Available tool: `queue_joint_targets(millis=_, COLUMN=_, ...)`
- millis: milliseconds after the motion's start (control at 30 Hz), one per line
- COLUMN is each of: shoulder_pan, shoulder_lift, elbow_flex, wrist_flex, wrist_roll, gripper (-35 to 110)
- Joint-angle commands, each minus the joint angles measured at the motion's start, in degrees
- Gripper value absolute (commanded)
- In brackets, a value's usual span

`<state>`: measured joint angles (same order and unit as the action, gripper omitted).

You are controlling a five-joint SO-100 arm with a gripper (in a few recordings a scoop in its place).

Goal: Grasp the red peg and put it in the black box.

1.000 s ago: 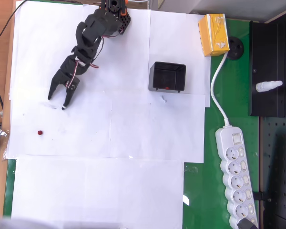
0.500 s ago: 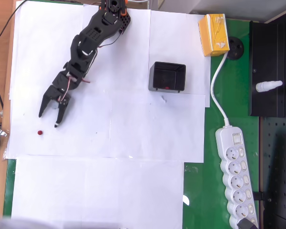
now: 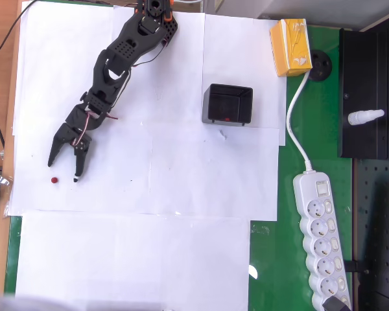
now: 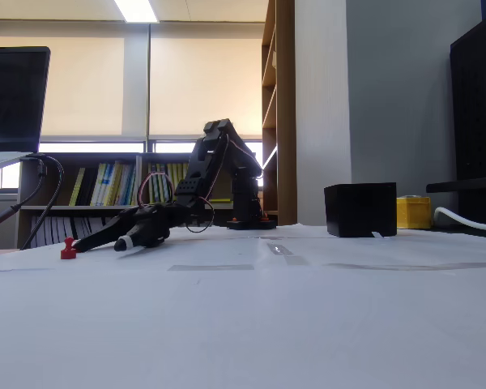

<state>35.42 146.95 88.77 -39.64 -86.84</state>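
Because the red peg [image 3: 54, 180] lies just beyond the lower-left fingertip of the gripper [image 3: 63, 170] in the overhead view, it sits slightly outside the jaw gap. The jaws stand spread and empty, well apart from the black box [image 3: 227, 104].

Bare white paper [image 3: 149, 168] lies between pincer [image 3: 63, 168] and black box [image 3: 227, 104] — nothing stands between.
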Motion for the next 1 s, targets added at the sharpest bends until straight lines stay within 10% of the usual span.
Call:
queue_joint_targets(millis=0, shoulder_pan=-0.1, shoulder_lift=-3.7, elbow_flex=2.8, wrist_flex=7.3, wrist_roll=0.2, gripper=38)
queue_joint_targets(millis=967, shoulder_pan=-2.2, shoulder_lift=7.0, elbow_flex=19.2, wrist_flex=5.5, wrist_roll=-3.0, gripper=38)
